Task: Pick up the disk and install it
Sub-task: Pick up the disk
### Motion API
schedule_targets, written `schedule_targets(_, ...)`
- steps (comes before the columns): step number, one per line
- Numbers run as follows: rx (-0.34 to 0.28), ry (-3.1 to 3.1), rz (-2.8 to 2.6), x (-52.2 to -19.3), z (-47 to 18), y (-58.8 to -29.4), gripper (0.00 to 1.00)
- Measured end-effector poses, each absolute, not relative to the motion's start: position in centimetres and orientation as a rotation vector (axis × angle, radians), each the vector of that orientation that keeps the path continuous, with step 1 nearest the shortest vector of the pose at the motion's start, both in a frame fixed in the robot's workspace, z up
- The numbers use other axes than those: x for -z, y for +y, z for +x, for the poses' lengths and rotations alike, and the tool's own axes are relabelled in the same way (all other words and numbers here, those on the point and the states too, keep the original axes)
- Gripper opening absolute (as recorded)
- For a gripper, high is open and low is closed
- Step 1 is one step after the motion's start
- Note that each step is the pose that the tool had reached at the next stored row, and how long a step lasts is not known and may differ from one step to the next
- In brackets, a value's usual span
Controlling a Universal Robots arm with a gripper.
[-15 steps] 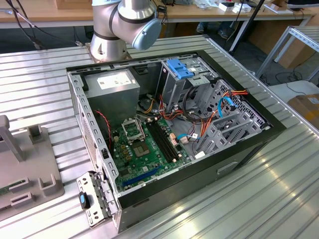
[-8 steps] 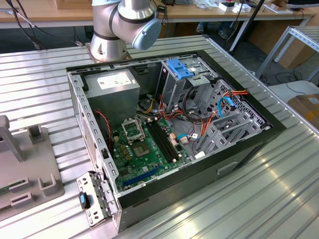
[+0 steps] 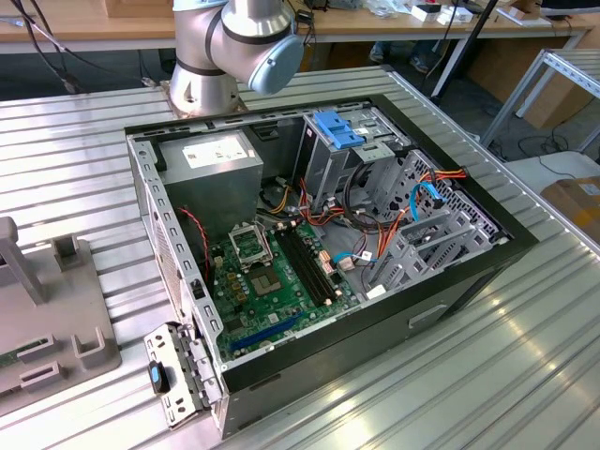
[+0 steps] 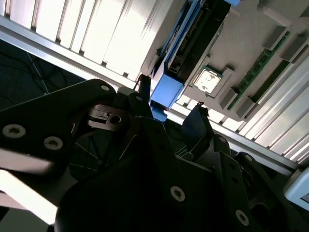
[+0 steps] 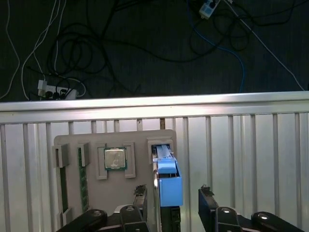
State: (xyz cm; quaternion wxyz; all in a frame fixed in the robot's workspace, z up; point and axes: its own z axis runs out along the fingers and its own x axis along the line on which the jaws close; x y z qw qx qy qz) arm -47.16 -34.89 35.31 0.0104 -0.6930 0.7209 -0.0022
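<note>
Gripper (image 5: 172, 192) spread wide, fingers (image 5: 205, 199) flanking upright blue-railed disk (image 5: 164, 166) without closing, disk seated on edge in grey tray (image 5: 116, 137) beside processor chip (image 5: 115, 158).

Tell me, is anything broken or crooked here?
Nothing looks broken or spilled. The disk stands straight on its edge in the grey tray, with the open gripper either side of its blue end. The computer case lies open, full of loose wires.
</note>
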Motion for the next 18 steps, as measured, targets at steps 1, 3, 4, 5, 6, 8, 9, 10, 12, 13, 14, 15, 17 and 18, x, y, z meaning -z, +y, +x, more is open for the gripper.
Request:
schedule_targets(1, 0.007, 2.250, -2.163, -35.3, -47.2, -34.9, 0.54)
schedule_targets(3, 0.007, 2.243, -2.170, -35.2, -47.2, -34.9, 0.54)
schedule_targets(4, 0.007, 2.232, -2.182, -35.1, -47.2, -34.9, 0.54)
schedule_targets(5, 0.006, 2.222, -2.191, -35.0, -47.2, -34.9, 0.54)
schedule_targets(6, 0.006, 2.215, -2.198, -34.9, -47.2, -34.9, 0.54)
schedule_targets(8, 0.006, 2.204, -2.209, -34.7, -47.2, -34.9, 0.54)
schedule_targets(9, 0.006, 2.202, -2.211, -34.5, -47.1, -34.9, 0.54)
schedule_targets(10, 0.006, 2.202, -2.211, -34.4, -47.1, -34.9, 0.54)
schedule_targets(12, 0.006, 2.201, -2.212, -34.0, -47.0, -34.9, 0.54)
schedule_targets(13, 0.006, 2.201, -2.212, -33.8, -46.9, -34.9, 0.54)
schedule_targets(14, 0.006, 2.201, -2.212, -33.7, -46.8, -34.9, 0.54)
schedule_targets(15, 0.006, 2.201, -2.212, -33.5, -46.8, -34.9, 0.54)
schedule_targets(17, 0.006, 2.201, -2.212, -33.3, -46.8, -34.9, 0.54)
schedule_targets(18, 0.006, 2.201, -2.212, -33.2, -46.8, -34.9, 0.54)
